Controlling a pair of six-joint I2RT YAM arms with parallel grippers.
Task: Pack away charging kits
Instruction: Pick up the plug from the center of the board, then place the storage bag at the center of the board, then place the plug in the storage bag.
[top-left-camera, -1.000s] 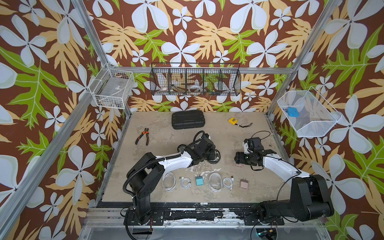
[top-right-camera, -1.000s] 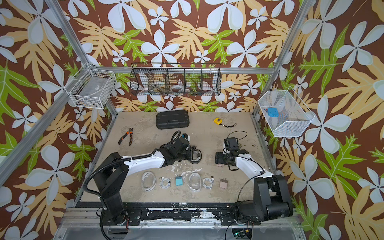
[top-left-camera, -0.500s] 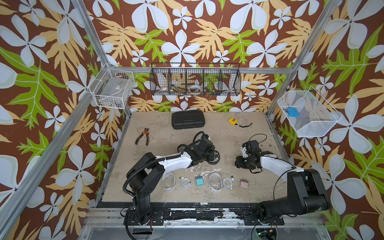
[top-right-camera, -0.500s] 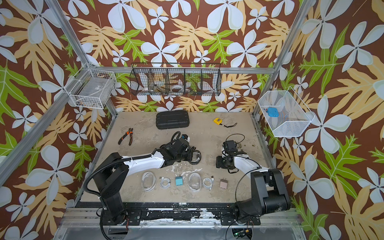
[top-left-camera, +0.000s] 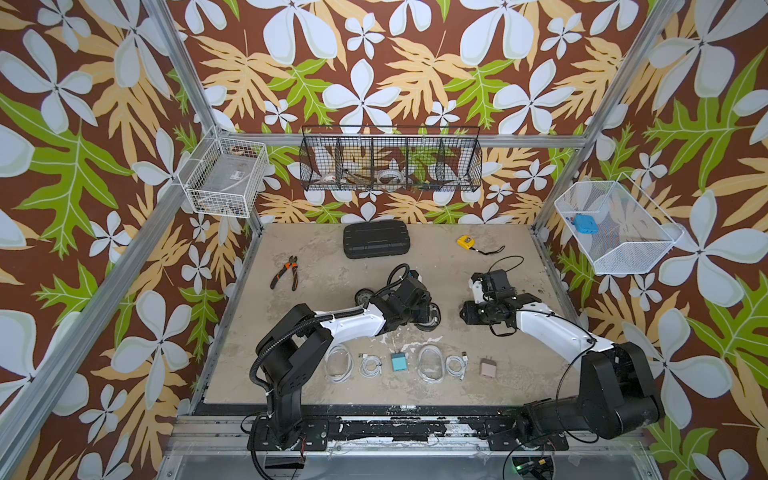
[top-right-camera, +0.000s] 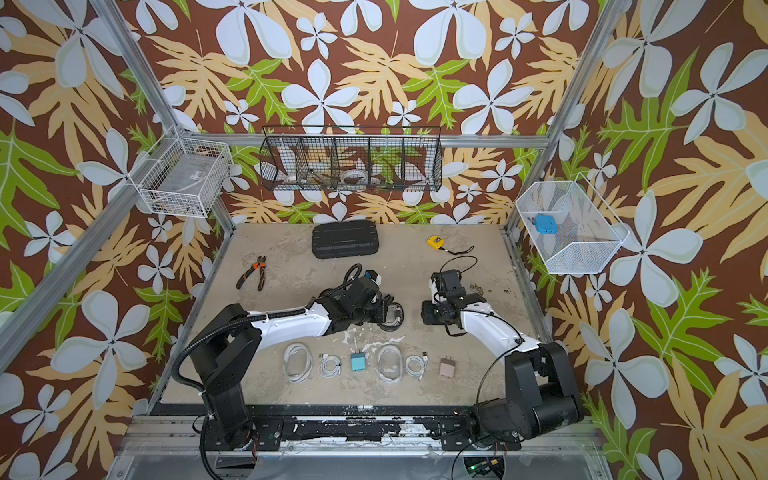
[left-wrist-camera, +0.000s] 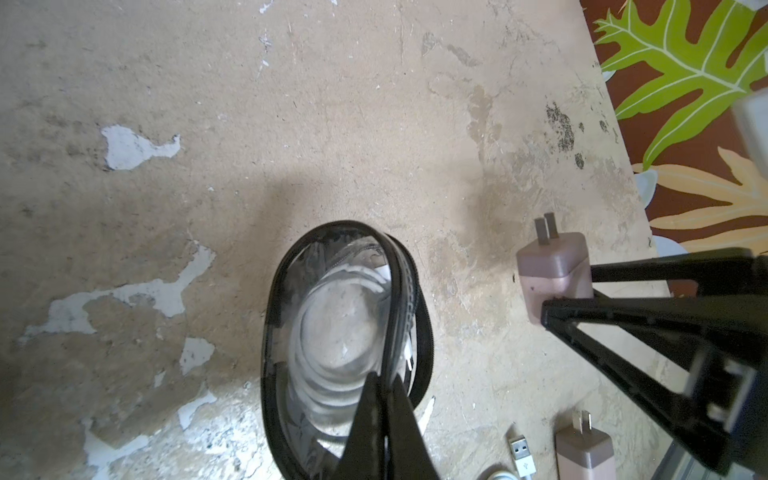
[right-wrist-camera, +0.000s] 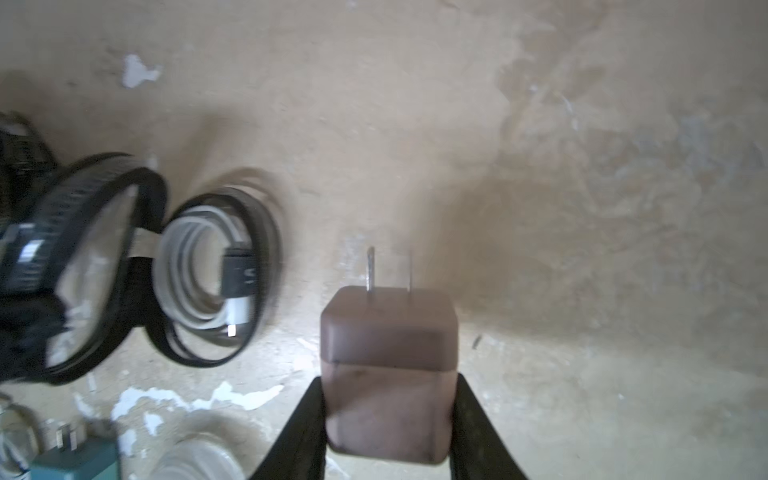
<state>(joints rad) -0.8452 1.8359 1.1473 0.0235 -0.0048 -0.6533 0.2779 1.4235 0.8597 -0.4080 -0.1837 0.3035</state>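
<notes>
The left tool is closed, pinching the zip rim of the black-rimmed oval case. That case sits mid-bench and stands open. One half is raised in the tool's grip. The other lies flat with a coiled white cable inside it.

The right tool has its jaws pressed against both sides of a dusty-pink plug, with the prongs pointing away from the tool. The plug is near the open case and apart from it. Whether it rests on the bench or is lifted clear cannot be settled from these views.

In both top views a row lies along the bench's front edge, apart from both tools:
- clear case
- cable
- teal plug
- second clear case
- second cable
- second pink plug
</notes>
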